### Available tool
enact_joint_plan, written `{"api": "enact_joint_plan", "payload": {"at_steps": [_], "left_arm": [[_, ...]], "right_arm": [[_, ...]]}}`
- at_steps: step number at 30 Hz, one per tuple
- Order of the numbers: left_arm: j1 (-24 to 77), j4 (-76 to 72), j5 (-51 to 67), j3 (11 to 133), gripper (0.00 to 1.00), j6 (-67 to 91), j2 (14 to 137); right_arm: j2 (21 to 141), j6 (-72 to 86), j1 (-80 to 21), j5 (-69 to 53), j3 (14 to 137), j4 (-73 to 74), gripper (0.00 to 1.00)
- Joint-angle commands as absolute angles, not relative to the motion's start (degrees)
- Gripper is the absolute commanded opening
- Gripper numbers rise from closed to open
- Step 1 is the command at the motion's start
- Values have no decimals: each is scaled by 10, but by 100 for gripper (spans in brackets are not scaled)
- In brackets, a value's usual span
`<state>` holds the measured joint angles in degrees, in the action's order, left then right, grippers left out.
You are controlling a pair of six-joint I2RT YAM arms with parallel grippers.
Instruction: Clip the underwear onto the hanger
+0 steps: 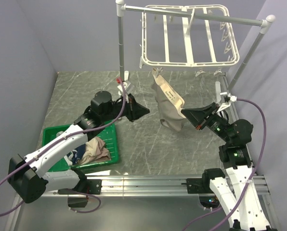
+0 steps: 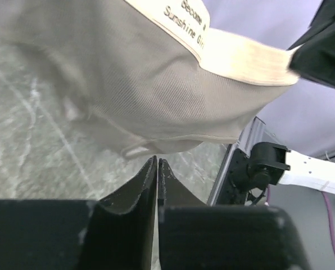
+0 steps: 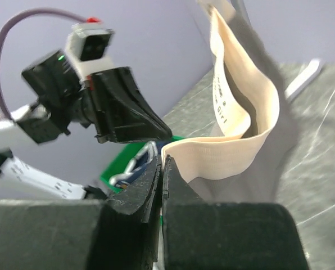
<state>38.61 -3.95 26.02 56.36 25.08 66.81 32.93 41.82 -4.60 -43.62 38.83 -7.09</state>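
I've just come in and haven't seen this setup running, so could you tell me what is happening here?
Two robot arms are hanging laundry. The underwear dangles with one corner up at a clip on the hanger, apparently clipped there. The right gripper pinches its other end. The left gripper is shut and empty just beside the fabric. More garments wait in the green tray.

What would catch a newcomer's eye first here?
Taupe underwear dangles mid-scene from the near left corner of the white hanger, its beige waistband pinched by the right claw. The left claw is shut and empty beside it; a green tray of clothes sits front left.
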Motion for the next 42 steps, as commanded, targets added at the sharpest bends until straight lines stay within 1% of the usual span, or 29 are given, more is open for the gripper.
{"api": "enact_joint_plan", "payload": {"at_steps": [1,4,9,13,14,16,18,19,21,22,25,31,37,42], "left_arm": [[422,-48,229,612,6,243,693],[438,-66,218,626,1,259,717],[451,-104,201,662,0,296,773],[458,-140,187,690,0,323,816],[461,-148,188,699,0,325,829],[466,-159,188,709,0,327,839],[469,-163,191,719,0,329,852],[469,-173,193,719,0,330,855],[470,-179,199,719,0,341,863],[470,-181,199,719,0,344,865],[468,-221,214,709,0,354,867],[468,-265,264,709,0,387,878],[465,-280,273,708,0,400,884],[454,-276,280,705,0,405,886]], "right_arm": [[319,309,-44,-459,431,-35,0],[328,281,-47,-471,451,-29,0],[359,264,-60,-487,481,-32,0],[376,233,-113,-474,495,-23,0],[384,222,-156,-468,504,-16,0],[391,187,-205,-444,510,-4,0],[399,176,-252,-438,505,-4,0],[402,185,-258,-446,498,-15,0],[420,170,-263,-454,488,8,0],[424,130,-270,-451,484,42,0],[437,85,-273,-423,474,81,0],[467,41,-274,-366,493,108,0],[499,4,-279,-330,510,135,0],[519,-22,-282,-246,504,126,0]]}}
